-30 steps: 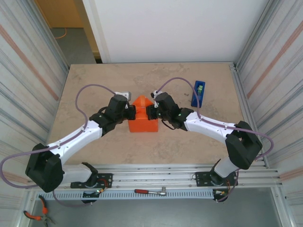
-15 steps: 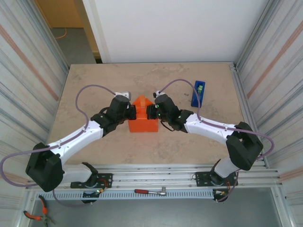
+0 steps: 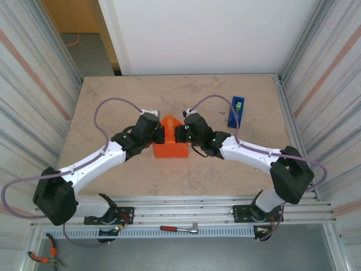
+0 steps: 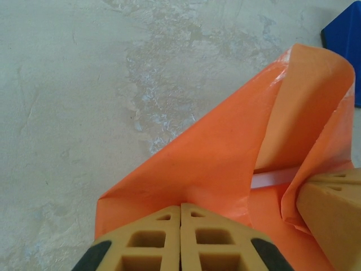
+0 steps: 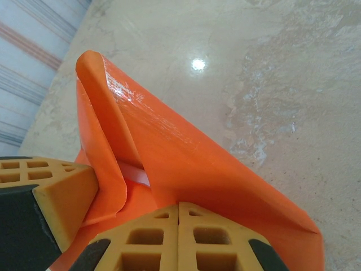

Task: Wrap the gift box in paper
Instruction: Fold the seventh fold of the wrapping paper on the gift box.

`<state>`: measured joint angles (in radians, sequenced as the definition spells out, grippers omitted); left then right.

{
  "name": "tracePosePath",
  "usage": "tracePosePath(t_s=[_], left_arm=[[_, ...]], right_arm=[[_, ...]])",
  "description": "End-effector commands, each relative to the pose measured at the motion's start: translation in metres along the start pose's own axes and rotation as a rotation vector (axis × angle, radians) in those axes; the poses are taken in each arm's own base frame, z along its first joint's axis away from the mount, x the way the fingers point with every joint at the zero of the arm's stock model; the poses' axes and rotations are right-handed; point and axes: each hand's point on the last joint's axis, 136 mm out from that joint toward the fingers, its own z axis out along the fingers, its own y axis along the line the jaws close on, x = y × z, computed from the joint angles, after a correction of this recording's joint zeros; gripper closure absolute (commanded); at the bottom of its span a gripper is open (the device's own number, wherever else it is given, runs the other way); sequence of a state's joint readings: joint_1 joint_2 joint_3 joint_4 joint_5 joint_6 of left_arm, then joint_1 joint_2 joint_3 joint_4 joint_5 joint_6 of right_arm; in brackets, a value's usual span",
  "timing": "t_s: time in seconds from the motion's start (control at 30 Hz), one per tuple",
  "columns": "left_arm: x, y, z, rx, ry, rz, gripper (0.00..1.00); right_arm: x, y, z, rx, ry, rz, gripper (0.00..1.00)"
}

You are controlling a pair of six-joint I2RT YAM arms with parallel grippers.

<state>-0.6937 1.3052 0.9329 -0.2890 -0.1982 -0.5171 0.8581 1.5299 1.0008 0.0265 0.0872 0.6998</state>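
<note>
- The paper (image 3: 170, 144) is folded into a parcel with a raised, peaked flap. It lies well to the left of the blue tape dispenser (image 3: 236, 111) and slightly nearer the arm bases.
- The gift box is judged to be enclosed in the paper. A pale strip shows in the fold gap, but it cannot be told whether this is the box.
- The fingers of the left gripper (image 4: 180, 206) are pressed together, with the tips set against the parcel side away from the dispenser.
- The fingers of the right gripper (image 5: 179, 204) are likewise pressed together, against the parcel side facing the dispenser.
- Risk: no tape is seen on the flap, so it may spring open once pressure is removed.
- Risk: the thin sheet may be creased or torn if it is pushed harder.
- Risk: the fingertips are very near each other, so contact between them is possible.
- Risk: the parcel may slide, because the surface appears smooth.
- The table (image 3: 141, 96) is beige and marbled like stone, with a glare spot.
- The table is flanked by ribbed metal walls, with a white wall beyond the dispenser.
</note>
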Motion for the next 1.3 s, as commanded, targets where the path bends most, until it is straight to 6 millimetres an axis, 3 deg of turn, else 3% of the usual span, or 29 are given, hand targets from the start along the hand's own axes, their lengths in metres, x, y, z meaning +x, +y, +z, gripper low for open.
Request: tracePosePath(t_s=[0.0, 0.5, 0.73, 0.97, 1.27], left_arm=[[0.014, -0.010, 0.004, 0.005, 0.064, 0.030, 0.89], [0.027, -0.016, 0.009, -0.002, 0.091, 0.004, 0.79], [0.025, -0.019, 0.002, 0.019, 0.075, -0.088, 0.61], [0.033, -0.022, 0.002, 0.026, 0.065, -0.083, 0.60], [0.037, -0.024, 0.007, 0.026, 0.069, -0.047, 0.61]], right_arm=[[0.088, -0.032, 0.004, 0.102, 0.295, -0.009, 1.00], [0.077, -0.020, 0.002, 0.064, 0.293, -0.017, 1.00], [0.053, -0.010, -0.003, 0.009, 0.260, 0.020, 1.00], [0.026, 0.001, -0.013, -0.099, 0.215, 0.127, 1.00], [0.001, -0.002, -0.030, -0.166, 0.165, 0.219, 1.00]])
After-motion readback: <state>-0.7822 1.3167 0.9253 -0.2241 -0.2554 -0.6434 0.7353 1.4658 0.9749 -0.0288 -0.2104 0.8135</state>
